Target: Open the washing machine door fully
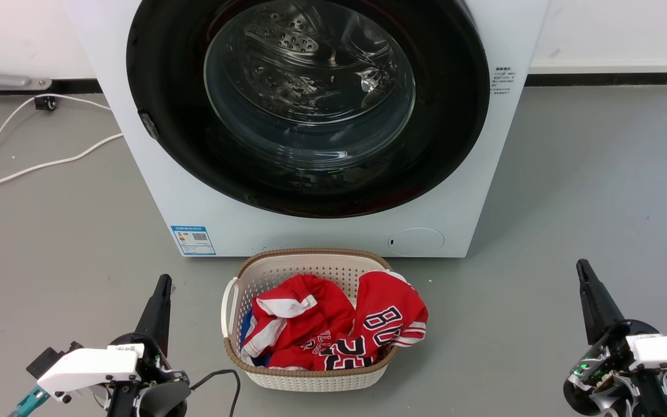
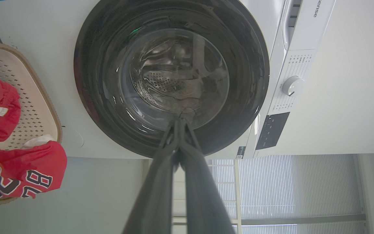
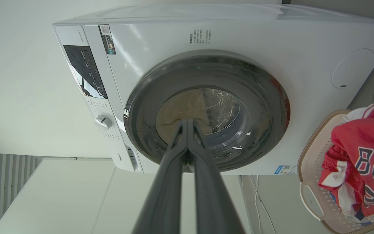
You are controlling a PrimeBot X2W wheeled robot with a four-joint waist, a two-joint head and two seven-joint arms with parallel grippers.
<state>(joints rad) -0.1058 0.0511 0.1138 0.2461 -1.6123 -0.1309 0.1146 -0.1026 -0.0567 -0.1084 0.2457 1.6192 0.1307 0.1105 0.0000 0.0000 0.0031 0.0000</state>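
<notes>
One door to deal with, and it sits shut: the washing machine door [image 1: 310, 191] lies flush in the front of the washing machine [image 1: 455, 220], with a small grey notch [image 1: 148, 125] on its left rim in the head view. Just before it on the floor stands a laundry basket [image 1: 304, 255] of red jerseys [image 1: 333, 324]. My left fingers [image 1: 158, 307] and right fingers [image 1: 594, 301] hang low either side of the basket, well apart from the machine, each pair clenched on nothing. My worry: the glossy rim gives little purchase, so a hooked fingertip may slip off, and a low reach could knock the basket.
</notes>
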